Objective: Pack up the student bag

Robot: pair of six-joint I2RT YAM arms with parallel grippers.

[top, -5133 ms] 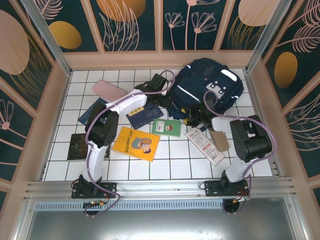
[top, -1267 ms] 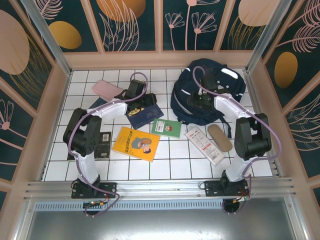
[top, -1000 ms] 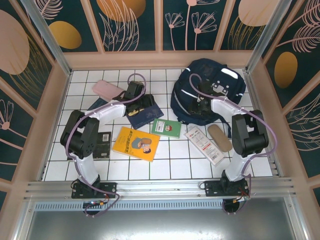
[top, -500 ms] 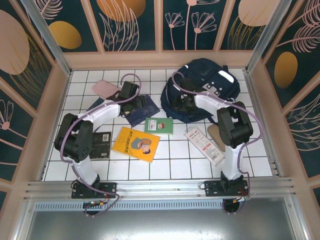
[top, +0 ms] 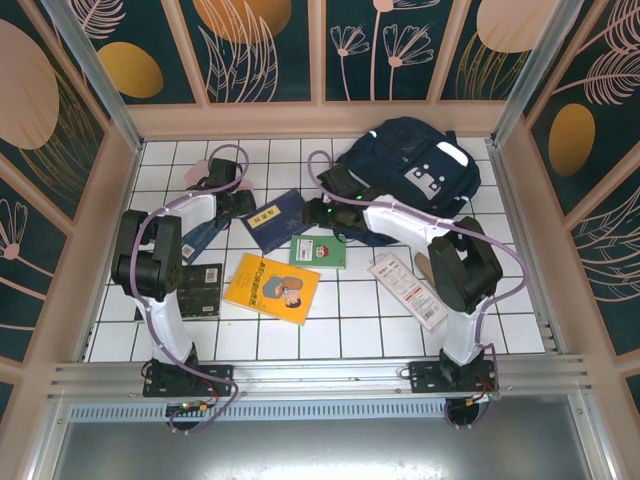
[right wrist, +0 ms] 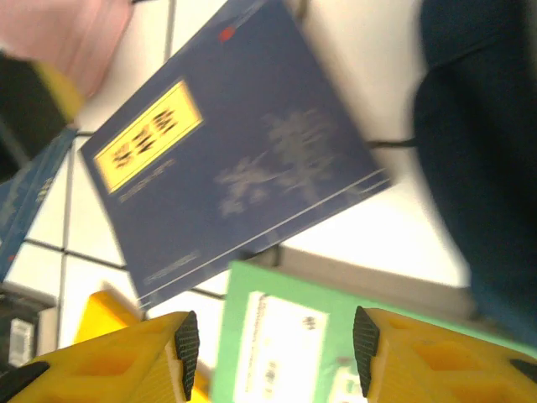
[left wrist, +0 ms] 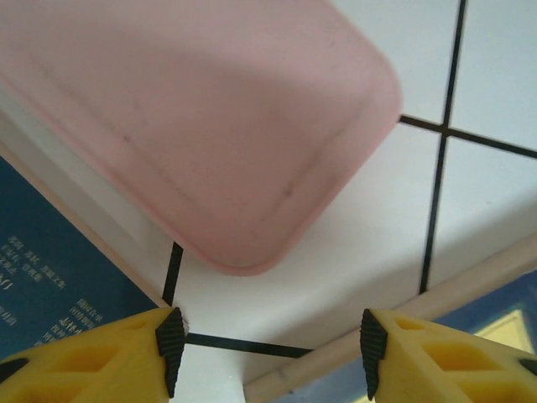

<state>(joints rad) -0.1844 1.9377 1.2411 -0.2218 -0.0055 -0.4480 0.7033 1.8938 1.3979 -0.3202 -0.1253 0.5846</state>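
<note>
Now, the student bag [top: 420, 165] lies at the far right corner of the white-tiled bench [top: 350, 320], grey-white patch facing up, and nothing holds it. The left end effector [left wrist: 268, 340] hangs over the tiles with its yellow fingers [left wrist: 101, 353] spread and only bare tile between them, so it is released. A pink case [left wrist: 193, 126] lies just ahead of it, and a blue book [left wrist: 50, 269] sits beside the left finger. Over to the right end effector [right wrist: 273, 340]: its fingers are apart too, gripping nothing, above a green book [right wrist: 285, 336]. A navy book with a yellow label [right wrist: 235, 168] lies just beyond, and the bag's dark fabric is at the right edge. From above, that end effector sits just left of the bag. Nearer the arm bases lie a yellow book [top: 272, 287], a black book [top: 200, 290] and a white packet [top: 408, 290], all apart from the bag.
</note>
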